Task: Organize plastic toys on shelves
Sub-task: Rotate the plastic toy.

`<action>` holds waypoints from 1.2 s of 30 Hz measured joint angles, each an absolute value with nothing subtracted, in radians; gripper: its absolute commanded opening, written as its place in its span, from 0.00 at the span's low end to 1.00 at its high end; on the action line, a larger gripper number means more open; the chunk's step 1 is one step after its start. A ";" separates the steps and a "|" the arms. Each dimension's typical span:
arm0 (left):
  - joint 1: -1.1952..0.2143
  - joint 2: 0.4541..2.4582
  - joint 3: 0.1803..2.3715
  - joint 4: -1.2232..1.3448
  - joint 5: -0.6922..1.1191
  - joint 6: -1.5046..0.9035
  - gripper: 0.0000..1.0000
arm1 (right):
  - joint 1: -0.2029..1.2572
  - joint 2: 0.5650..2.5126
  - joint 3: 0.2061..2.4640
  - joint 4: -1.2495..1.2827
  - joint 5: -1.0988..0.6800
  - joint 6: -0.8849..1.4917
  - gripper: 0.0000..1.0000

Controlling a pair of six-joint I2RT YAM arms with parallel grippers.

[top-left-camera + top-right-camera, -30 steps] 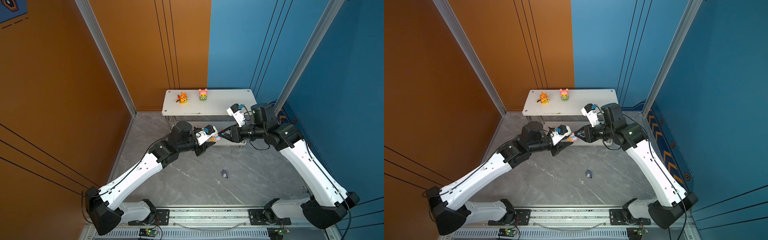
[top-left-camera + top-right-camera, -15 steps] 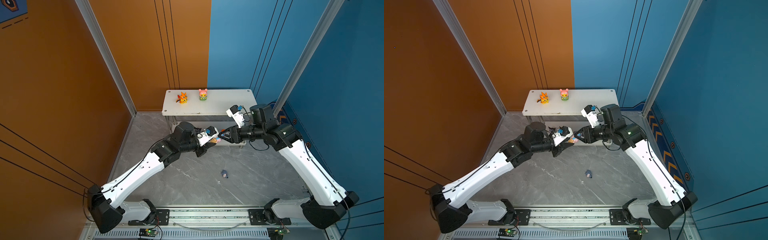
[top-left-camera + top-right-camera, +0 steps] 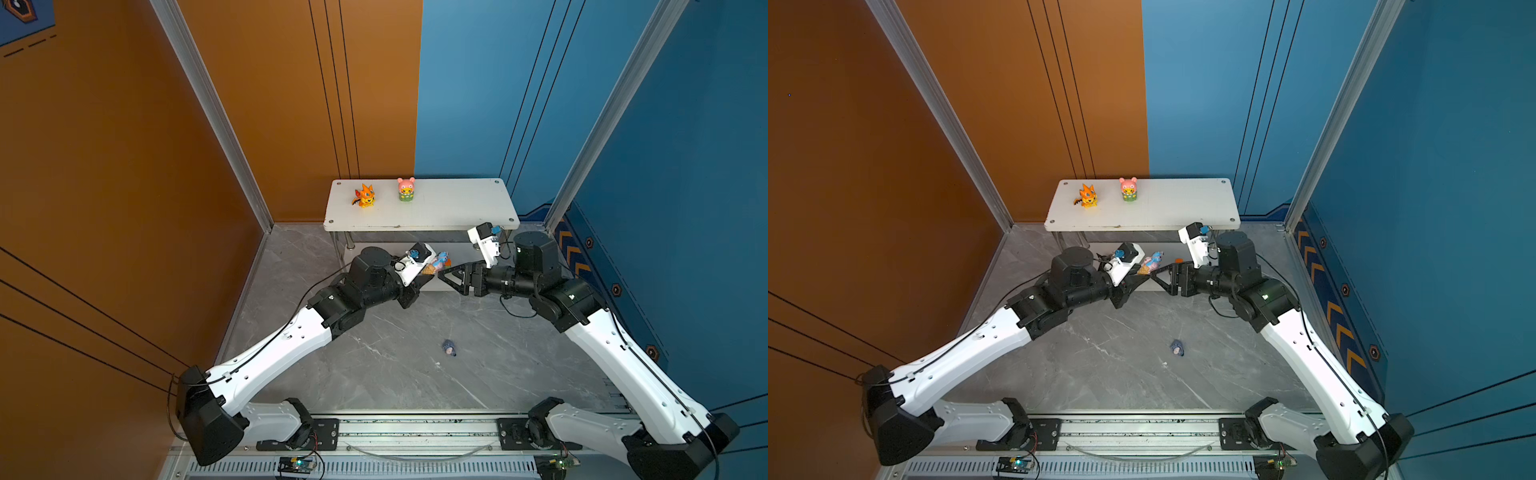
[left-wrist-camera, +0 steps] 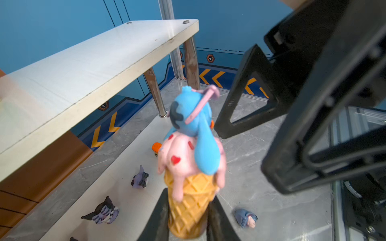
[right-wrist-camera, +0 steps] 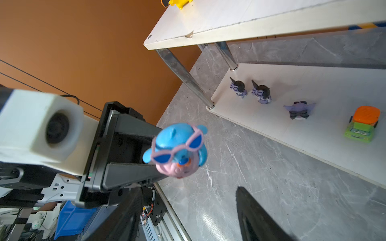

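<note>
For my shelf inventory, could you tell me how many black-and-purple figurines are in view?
3, all on the lower shelf: first figurine nearest the corner leg, second figurine beside it, third figurine between those and the green car. More may hide beneath the top board.

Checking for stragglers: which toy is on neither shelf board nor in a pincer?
The small grey-blue donkey, lying alone on the grey floor. The others are on the rack, except the blue cone figure gripped by the left pincer.
</note>
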State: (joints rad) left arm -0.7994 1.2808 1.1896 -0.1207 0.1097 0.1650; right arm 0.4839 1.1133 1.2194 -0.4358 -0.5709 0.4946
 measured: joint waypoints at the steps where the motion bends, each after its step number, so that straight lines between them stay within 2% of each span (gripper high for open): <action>1: -0.807 1.283 1.189 -0.111 0.089 0.155 0.05 | 0.484 1.103 1.195 -0.403 -0.565 0.513 0.75; 6: -0.833 1.288 1.176 -0.057 0.019 0.113 0.05 | 0.486 1.065 1.086 -0.230 -0.518 0.605 0.76; 13: -0.837 1.288 1.156 -0.014 -0.001 0.075 0.04 | 0.491 1.056 1.053 -0.065 -0.492 0.633 0.79; 24: -0.839 1.288 1.156 0.001 -0.004 0.054 0.05 | 0.519 1.114 1.053 0.038 -0.493 0.628 0.78; 31: -0.839 1.288 1.156 0.006 -0.002 0.051 0.05 | 0.525 1.145 1.053 0.039 -0.493 0.614 0.67; 36: -0.839 1.288 1.156 0.006 0.000 0.050 0.05 | 0.528 1.145 1.054 0.054 -0.500 0.591 0.48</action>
State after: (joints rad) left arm -0.8387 1.2884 1.1557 0.0059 0.0002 0.0498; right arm 0.5282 1.1450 1.0538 0.0544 -0.4995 0.5907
